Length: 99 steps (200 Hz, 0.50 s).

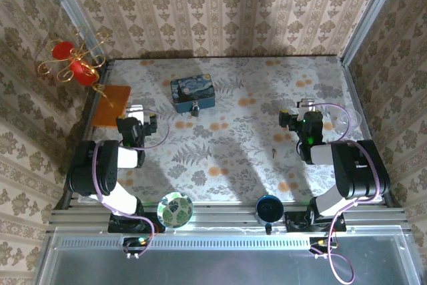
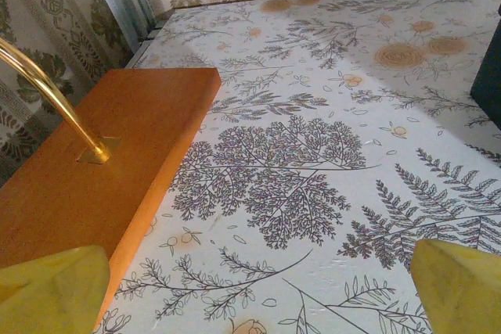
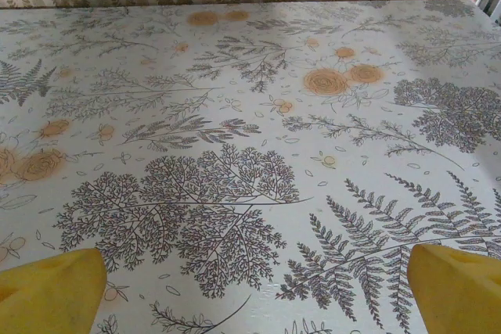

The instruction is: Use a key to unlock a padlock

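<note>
From above, we see the padlock (image 1: 195,108) at about 11 o'clock from the middle of the fern-printed table (image 1: 233,91). It sits right against the 6 o'clock side of the blue tin (image 1: 192,93), and we cannot tell whether it hangs from the tin or only lies beside it. The key (image 1: 275,153) lies flat on the table at about 4 o'clock from the middle, well apart from the padlock and nearer the right arm. The left gripper (image 2: 254,295) hovers over bare table at 9 o'clock, its 2 yellow fingertips (image 2: 51,291) spread wide with nothing between them. At its 10 o'clock lies the orange wooden base (image 2: 94,185), from which a gold wire (image 2: 47,87) rises. The right gripper (image 3: 250,295) stands at 3 o'clock, its jaws likewise wide and empty above the table. At the near edge, around 6 o'clock, sit a round patterned dish (image 1: 175,209) and a dark blue round object (image 1: 268,208).
</note>
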{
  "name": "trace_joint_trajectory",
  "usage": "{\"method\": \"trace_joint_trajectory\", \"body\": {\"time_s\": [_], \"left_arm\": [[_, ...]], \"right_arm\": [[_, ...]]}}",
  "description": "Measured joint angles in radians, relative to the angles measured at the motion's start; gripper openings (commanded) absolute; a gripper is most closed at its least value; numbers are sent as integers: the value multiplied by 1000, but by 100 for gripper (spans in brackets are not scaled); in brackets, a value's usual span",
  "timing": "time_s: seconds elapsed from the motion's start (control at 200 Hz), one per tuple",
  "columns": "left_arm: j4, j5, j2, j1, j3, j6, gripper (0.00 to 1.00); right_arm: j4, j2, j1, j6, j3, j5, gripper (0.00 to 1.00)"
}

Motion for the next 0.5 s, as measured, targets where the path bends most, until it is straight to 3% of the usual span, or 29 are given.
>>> {"method": "trace_joint_trajectory", "body": {"time_s": [0.495], "left_arm": [[0, 7, 0, 0, 0, 3, 100]], "right_arm": [[0, 0, 0, 0, 0, 0, 100]]}}
